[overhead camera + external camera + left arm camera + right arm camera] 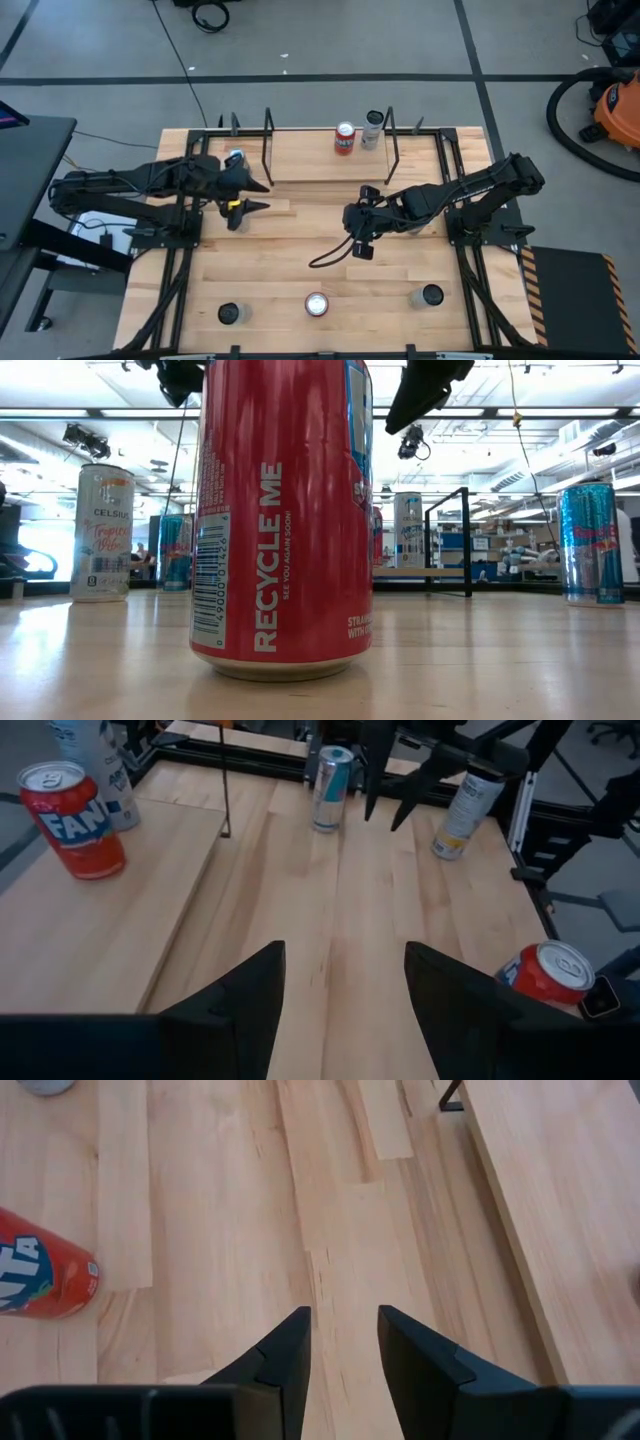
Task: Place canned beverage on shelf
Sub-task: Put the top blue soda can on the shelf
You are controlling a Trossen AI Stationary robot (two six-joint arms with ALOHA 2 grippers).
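Note:
The shelf (300, 155), a light-wood board between black rod uprights, stands at the table's far middle. A red can (345, 138) and a pale can (373, 130) stand upright on it. My left gripper (258, 196) is open and empty, above the table just near of the shelf's left end, pointing toward the table's right. My right gripper (348, 222) is a little open and empty, above the table's middle, pointing left. A red can (317, 303) stands upright near the table's near edge; it fills the low view (285, 520).
Two more cans stand near the near edge, one left (232, 313) and one right (430, 296) of the red can. In the left wrist view, a blue-silver can (330, 785) and a pale can (465, 810) stand by the right arm. Bare wood lies between the grippers.

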